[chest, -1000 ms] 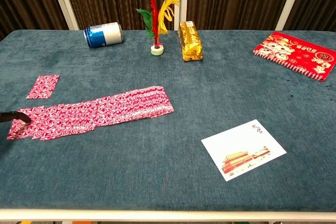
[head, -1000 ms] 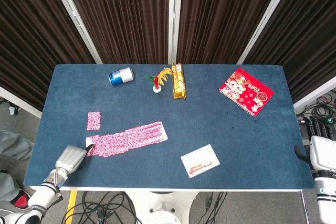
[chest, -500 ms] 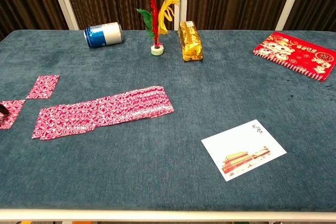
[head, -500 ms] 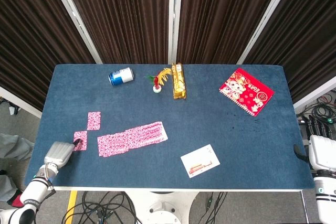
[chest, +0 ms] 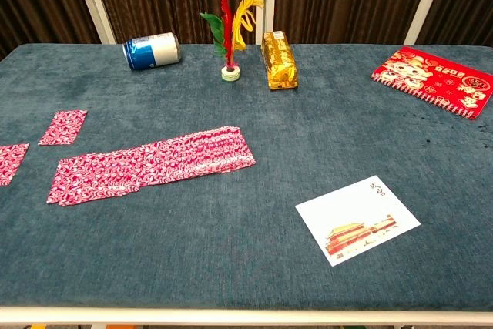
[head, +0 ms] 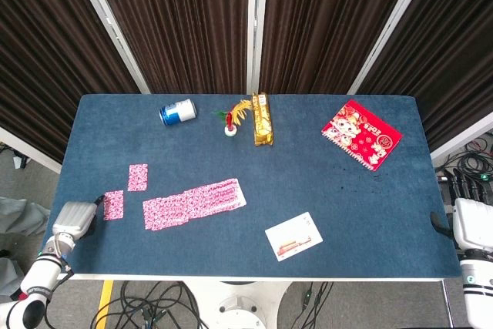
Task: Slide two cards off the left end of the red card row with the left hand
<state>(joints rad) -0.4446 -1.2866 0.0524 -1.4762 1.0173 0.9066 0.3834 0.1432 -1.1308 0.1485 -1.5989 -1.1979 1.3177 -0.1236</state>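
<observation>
The red card row [head: 194,203] [chest: 154,163] lies fanned on the blue table, left of centre. Two single red cards lie apart from its left end. One card [head: 138,177] [chest: 63,127] sits further back. The other card [head: 113,204] [chest: 9,163] lies near the table's left edge. My left hand [head: 73,221] is at that edge, just left of the nearer card and off it, with its fingers mostly hidden. The chest view does not show it. My right hand [head: 468,221] stays beyond the table's right edge, far from the cards.
At the back stand a blue can [head: 177,111] on its side, a feathered shuttlecock [head: 231,122] and a gold packet [head: 263,119]. A red booklet [head: 361,134] lies back right. A white postcard [head: 293,236] lies front, right of the row.
My left hand dragged a card leftwards off the row's left end, then lifted off it and drew back to the table's edge. The right arm stayed still.
</observation>
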